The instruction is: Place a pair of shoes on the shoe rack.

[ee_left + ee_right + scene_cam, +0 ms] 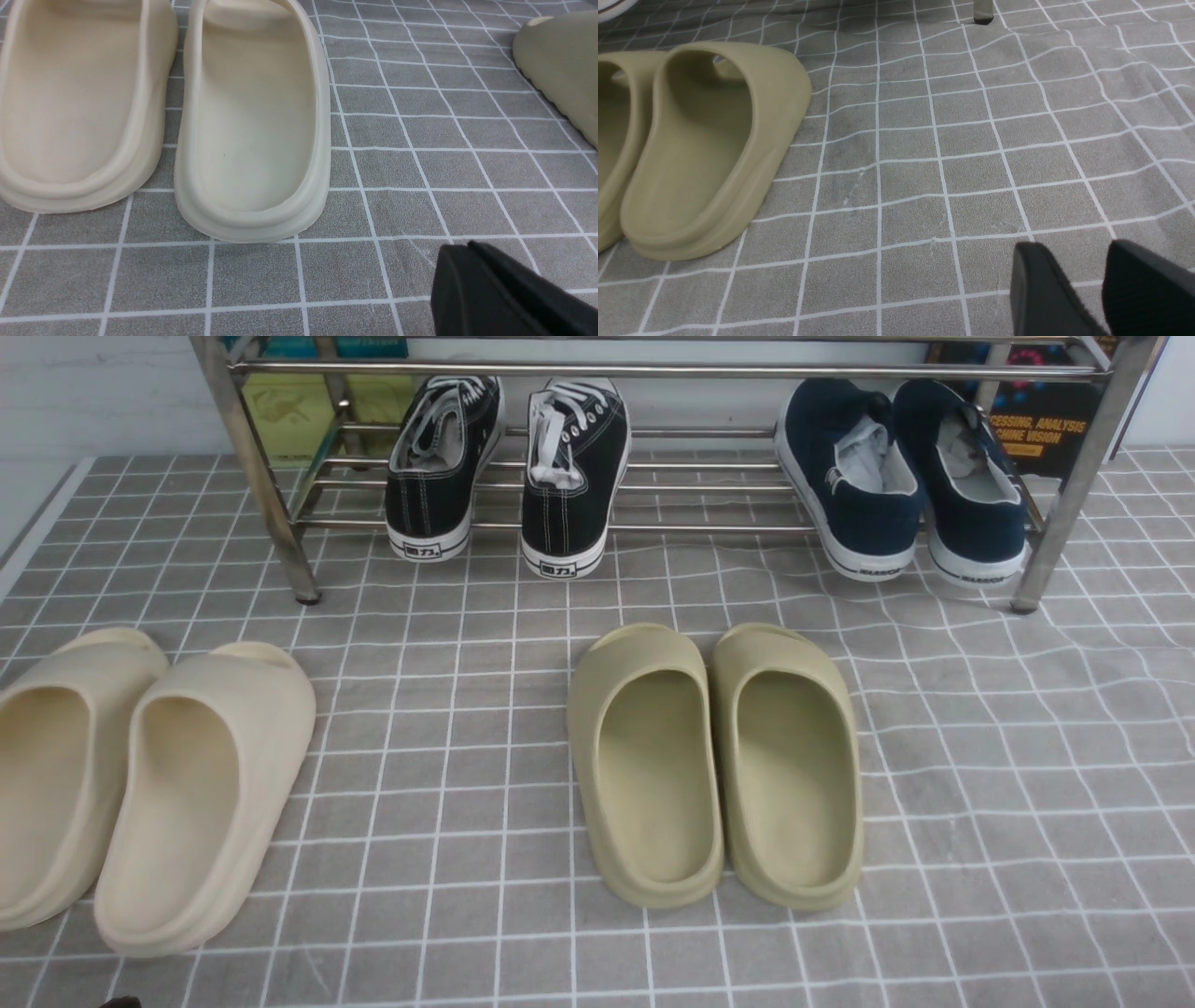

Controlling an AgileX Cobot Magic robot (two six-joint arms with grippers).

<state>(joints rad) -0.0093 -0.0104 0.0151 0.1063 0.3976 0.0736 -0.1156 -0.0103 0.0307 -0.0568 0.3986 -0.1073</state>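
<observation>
The two black canvas sneakers, left (434,467) and right (569,476), stand side by side on the lower tubes of the silver shoe rack (653,371), heels toward me, in its left half. No gripper touches them. My left gripper (462,247) shows only in the left wrist view: its fingers are pressed together and empty, low over the cloth beside the cream slides. My right gripper (1073,249) shows only in the right wrist view: its fingers stand apart and empty above the cloth, to the right of the olive slides.
Two navy slip-ons (896,485) sit on the rack's right half. Olive slides (719,765) lie mid-floor, also in the right wrist view (705,140). Cream slides (140,784) lie at the left, also in the left wrist view (252,116). Rack legs (1055,523) stand on the grey checked cloth (1027,803).
</observation>
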